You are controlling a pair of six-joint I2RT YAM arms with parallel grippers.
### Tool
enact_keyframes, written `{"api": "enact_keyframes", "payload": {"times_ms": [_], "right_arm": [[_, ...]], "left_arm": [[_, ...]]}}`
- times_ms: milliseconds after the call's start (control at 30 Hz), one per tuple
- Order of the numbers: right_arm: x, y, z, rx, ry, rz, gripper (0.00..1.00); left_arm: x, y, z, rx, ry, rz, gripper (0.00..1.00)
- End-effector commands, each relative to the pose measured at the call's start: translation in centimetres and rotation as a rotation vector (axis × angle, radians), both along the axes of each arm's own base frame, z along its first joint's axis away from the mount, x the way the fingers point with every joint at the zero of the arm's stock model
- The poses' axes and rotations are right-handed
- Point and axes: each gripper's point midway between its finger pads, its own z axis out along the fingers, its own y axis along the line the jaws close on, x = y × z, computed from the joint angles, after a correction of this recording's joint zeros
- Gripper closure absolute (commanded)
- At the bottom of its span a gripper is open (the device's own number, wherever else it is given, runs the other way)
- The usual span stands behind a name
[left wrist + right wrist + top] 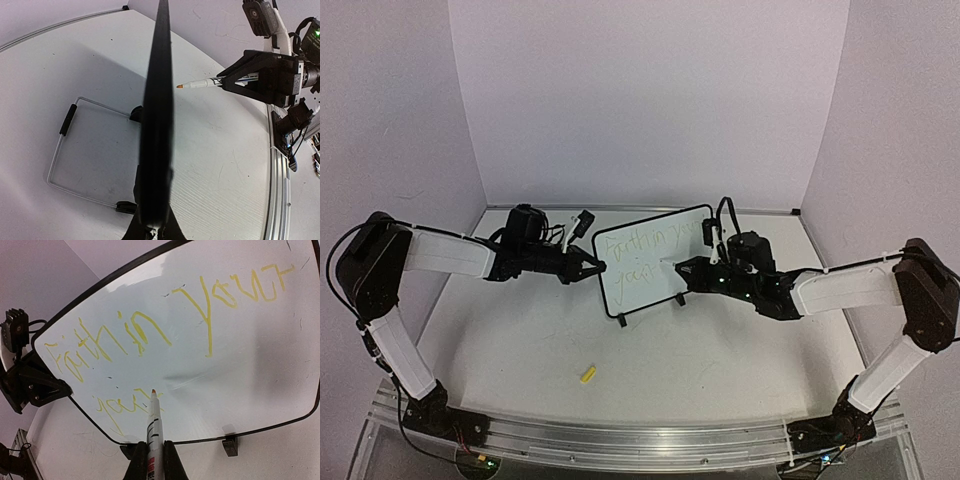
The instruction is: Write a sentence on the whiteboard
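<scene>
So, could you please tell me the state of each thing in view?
Black-framed white whiteboard: upright, left edge clamped.
Yellow-green handwritten sentence: second line holds one word.
White yellow-tipped marker: uncapped, tip near board.
Left hand: shut on whiteboard.
Right hand: shut on marker.
Small yellow piece: lying loose on table.

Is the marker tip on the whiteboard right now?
Apart. The left wrist view looks along the whiteboard edge-on, and a sliver of table shows between it and the marker tip.

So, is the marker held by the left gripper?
No, the marker sits in the right gripper, while the left gripper clamps the whiteboard at its side edge.
</scene>
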Motion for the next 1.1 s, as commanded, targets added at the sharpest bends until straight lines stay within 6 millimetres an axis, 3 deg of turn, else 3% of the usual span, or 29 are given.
{"api": "enact_keyframes", "payload": {"times_ms": [0,567,1067], "right_arm": [[0.9,0.6,0.2,0.003,-0.01,0.001,1.0],[1.8,1.1,0.2,0.001,-0.015,0.003,1.0],[1.5,0.2,-2.6,-0.038,0.046,-0.026,1.0]], "left_arm": [[0.1,-0.7,0.9,-0.006,-0.012,-0.02,1.0],[-0.1,-0.9,0.9,-0.005,-0.014,-0.028,1.0],[-0.2,-0.9,1.1,-0.004,-0.018,-0.028,1.0]]}}
